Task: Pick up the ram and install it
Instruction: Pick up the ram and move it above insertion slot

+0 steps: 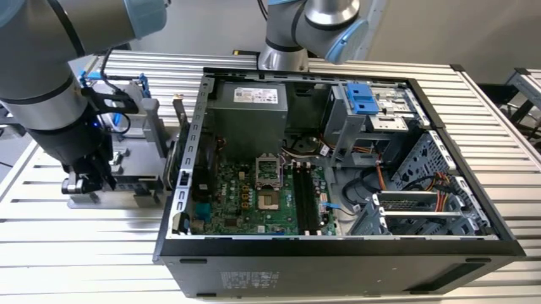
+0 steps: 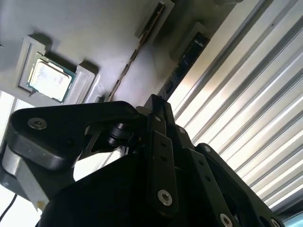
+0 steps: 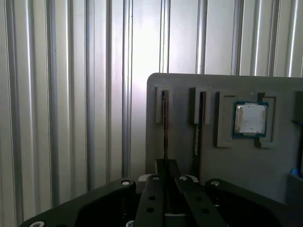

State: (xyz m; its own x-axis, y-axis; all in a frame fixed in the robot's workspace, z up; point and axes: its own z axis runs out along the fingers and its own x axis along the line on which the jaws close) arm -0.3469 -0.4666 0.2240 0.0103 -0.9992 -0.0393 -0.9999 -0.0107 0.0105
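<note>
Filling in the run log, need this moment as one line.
stage: pick-up | claw: over grey holder, lined up with ram | ram: on edge in holder slot | install: not done

The open black metal computer case [image 1: 338, 253] sits on the ribbed silver table [image 1: 85, 253], green motherboard [image 1: 245, 202] flat inside. Just beside it, at the exterior view's left, is the grey plastic holder [image 1: 139, 180], black gripper [image 1: 85, 185] over it. In the first wrist view, a thin long ram stick [image 3: 164, 123] stands on edge in a holder slot, square silver processor chip [image 3: 251, 118] recessed alongside.
</note>
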